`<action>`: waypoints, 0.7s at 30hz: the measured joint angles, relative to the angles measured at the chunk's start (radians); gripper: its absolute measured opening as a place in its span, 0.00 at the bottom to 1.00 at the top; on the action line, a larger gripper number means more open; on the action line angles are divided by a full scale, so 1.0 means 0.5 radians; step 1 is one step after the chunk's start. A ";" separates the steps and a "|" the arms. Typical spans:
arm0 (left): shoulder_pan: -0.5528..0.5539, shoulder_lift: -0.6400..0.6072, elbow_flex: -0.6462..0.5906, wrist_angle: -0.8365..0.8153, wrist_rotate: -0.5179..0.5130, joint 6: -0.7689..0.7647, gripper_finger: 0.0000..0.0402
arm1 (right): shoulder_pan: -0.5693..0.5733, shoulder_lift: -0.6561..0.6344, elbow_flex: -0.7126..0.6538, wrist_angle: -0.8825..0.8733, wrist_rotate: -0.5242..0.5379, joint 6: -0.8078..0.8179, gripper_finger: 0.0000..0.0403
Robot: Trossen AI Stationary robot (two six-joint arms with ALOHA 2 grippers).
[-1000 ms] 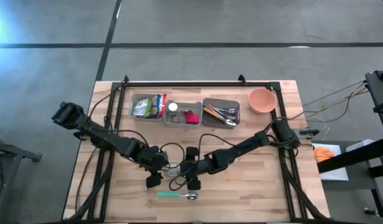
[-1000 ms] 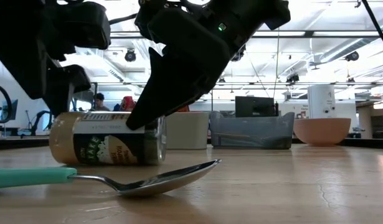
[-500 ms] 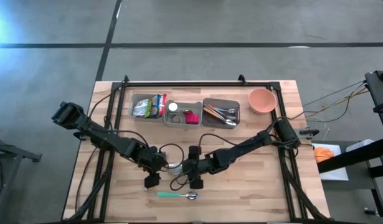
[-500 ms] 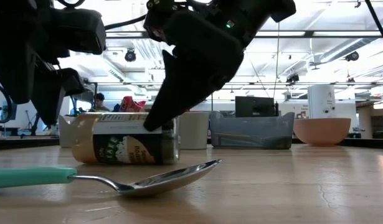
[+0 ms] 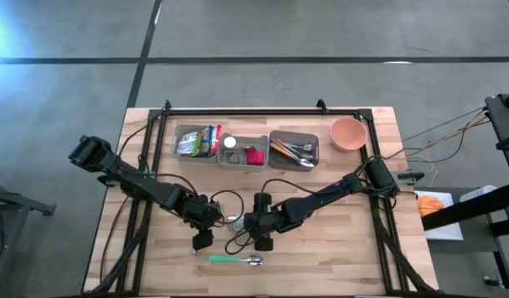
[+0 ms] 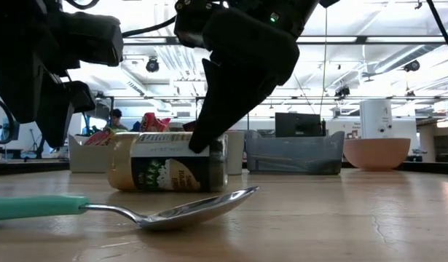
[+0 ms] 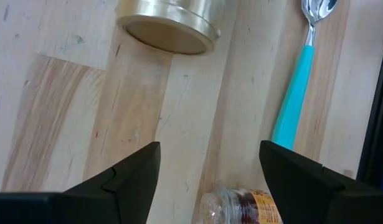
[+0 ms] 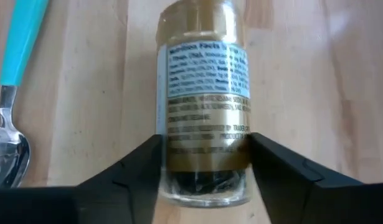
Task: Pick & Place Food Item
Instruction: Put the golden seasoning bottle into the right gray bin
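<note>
Straddling the jar [image 8: 202, 93] with the right gripper [image 8: 203, 165], fingers [image 8: 138, 168] apart on either side near its glass end, closing but not clearly clamped yet. Lying on its side on the counter [image 5: 337, 248], long axis pointing straight out from those fingers, lid end toward the left gripper [image 7: 210, 168], which is just hovering beside it with fingers wide apart on nothing. Resting just behind the spoon [image 6: 173, 213]. Sitting further right in the low view than a second ago, and squeezing in tighter too.
</note>
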 joint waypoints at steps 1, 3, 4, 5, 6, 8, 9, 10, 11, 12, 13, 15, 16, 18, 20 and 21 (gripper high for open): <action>0.000 0.000 0.000 0.000 0.000 0.000 0.69 | 0.000 0.000 0.002 -0.005 0.008 -0.003 0.50; 0.000 0.000 0.000 0.000 0.000 0.000 0.69 | -0.001 -0.005 0.009 -0.016 0.012 -0.001 0.45; 0.000 0.000 0.000 -0.001 0.000 0.000 0.69 | -0.001 -0.005 0.009 -0.016 0.016 -0.001 0.43; 0.000 0.000 0.000 -0.001 -0.001 0.000 0.69 | -0.001 -0.005 0.009 -0.015 0.017 -0.001 0.42; 0.000 0.000 0.000 -0.001 -0.001 0.000 0.69 | 0.000 -0.005 0.009 -0.015 0.016 0.000 0.40; 0.000 0.000 0.000 -0.001 -0.002 0.000 0.69 | -0.001 -0.007 0.010 -0.013 0.015 0.000 0.36; 0.000 0.000 0.000 -0.001 -0.004 0.000 0.69 | 0.000 -0.008 0.010 -0.013 0.015 0.000 0.35; 0.000 0.000 0.000 -0.001 -0.005 0.000 0.69 | 0.000 -0.008 0.010 -0.013 0.014 -0.001 0.34; 0.000 0.000 0.000 -0.001 -0.003 0.000 0.69 | 0.000 -0.008 0.010 -0.012 0.014 -0.001 0.33; 0.000 0.000 0.000 -0.001 -0.002 0.000 0.69 | 0.000 -0.009 0.010 -0.011 0.013 -0.001 0.33; 0.000 0.000 0.000 -0.002 -0.001 0.000 0.69 | 0.000 -0.009 0.010 -0.010 0.013 -0.002 0.33; 0.000 0.000 0.000 -0.001 0.000 0.000 0.69 | 0.000 -0.014 0.010 -0.010 0.008 -0.006 0.33; 0.000 0.000 0.000 -0.001 0.000 0.000 0.69 | -0.001 -0.014 0.010 -0.009 0.007 -0.005 0.33; 0.000 0.000 0.000 -0.002 0.000 0.000 0.69 | 0.000 -0.023 0.009 -0.008 0.013 -0.005 0.33; 0.000 0.000 0.000 -0.002 0.000 0.000 0.69 | 0.000 -0.037 0.007 -0.007 0.014 -0.002 0.33; 0.000 0.000 0.000 -0.002 0.000 0.001 0.69 | -0.001 -0.046 0.005 -0.006 0.013 -0.001 0.33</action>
